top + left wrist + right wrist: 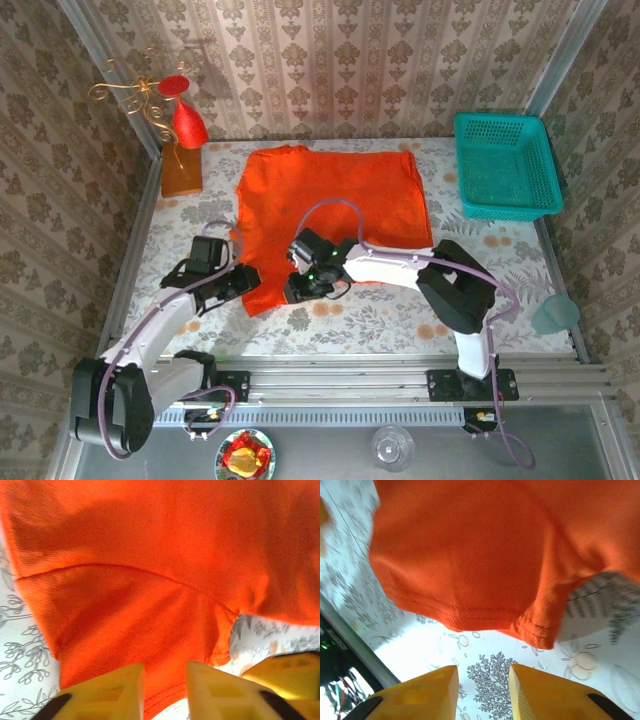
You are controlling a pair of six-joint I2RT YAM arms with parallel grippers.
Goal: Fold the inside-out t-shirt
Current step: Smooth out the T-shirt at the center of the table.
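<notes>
left jaws narrow, t-shirt (150,580) hem between them, pinch unclear, right jaws narrowly parted, holding nothing, desk (485,647) between them, hem just ahead

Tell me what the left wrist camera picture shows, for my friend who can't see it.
A soft, wrinkly, bright orange-red fabric t-shirt spreads across most of the left wrist picture, over a white table with grey flower prints. At the bottom, the two yellow fingers of the left gripper stand slightly apart with the shirt's hem between them.
</notes>
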